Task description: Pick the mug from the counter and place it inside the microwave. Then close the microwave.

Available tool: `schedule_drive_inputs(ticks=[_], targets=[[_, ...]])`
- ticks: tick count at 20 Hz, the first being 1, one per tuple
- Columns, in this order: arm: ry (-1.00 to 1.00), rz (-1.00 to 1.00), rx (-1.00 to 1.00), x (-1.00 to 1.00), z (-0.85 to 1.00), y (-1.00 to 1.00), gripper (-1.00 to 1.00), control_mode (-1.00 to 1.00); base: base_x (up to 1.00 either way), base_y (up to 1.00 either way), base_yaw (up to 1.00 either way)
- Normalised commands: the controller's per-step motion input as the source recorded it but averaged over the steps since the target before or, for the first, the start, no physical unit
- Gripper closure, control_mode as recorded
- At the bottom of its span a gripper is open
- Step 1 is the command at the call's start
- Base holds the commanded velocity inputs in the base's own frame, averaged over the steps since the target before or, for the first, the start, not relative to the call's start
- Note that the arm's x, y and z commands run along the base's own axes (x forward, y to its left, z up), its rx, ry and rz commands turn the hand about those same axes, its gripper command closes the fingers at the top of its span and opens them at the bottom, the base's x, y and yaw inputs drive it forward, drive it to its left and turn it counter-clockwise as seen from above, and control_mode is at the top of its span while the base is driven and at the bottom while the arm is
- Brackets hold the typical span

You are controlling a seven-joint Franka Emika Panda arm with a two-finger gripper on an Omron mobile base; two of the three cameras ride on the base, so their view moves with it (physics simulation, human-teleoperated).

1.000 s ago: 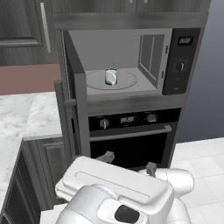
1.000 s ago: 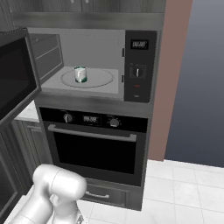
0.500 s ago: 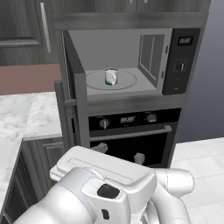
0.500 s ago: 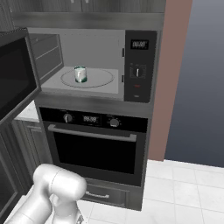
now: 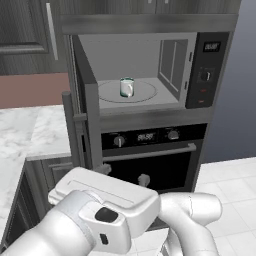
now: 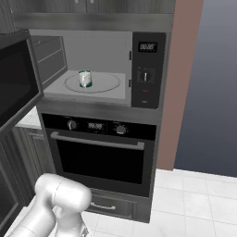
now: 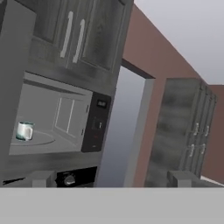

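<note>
The arm (image 5: 125,220) has swung left, hiding the oven's (image 5: 150,160) lower front; pincer (image 7: 111,177) spread wide, grasping nothing.

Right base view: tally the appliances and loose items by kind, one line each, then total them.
Microwave: 1, door open
Oven: 1, door shut
Mug: 1, standing on the turntable inside the microwave
Total: 3
</note>
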Motion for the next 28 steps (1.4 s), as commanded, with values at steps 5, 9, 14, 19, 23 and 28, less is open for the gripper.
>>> schedule_drive_inputs(ticks=[5,9,14,19,23,28], targets=[[0.00,-0.04,0.00,0.22,-0.12,0.21,-1.00,-1.00,0.00,0.00,0.00],[0.00,-0.13,-0.03,0.38,-0.19,0.37,-1.00,-1.00,0.00,0.00,0.00],[0.00,-0.14,-0.03,0.20,-0.19,0.57,-1.00,-1.00,0.00,0.00,0.00],[0.00,-0.14,-0.04,0.28,-0.22,0.44,-1.00,-1.00,0.00,0.00,0.00],[0.00,-0.07,0.00,0.21,-0.23,0.21,-1.00,-1.00,0.00,0.00,0.00],[0.00,-0.01,0.00,0.27,-0.11,0.05,-1.00,-1.00,0.00,0.00,0.00]])
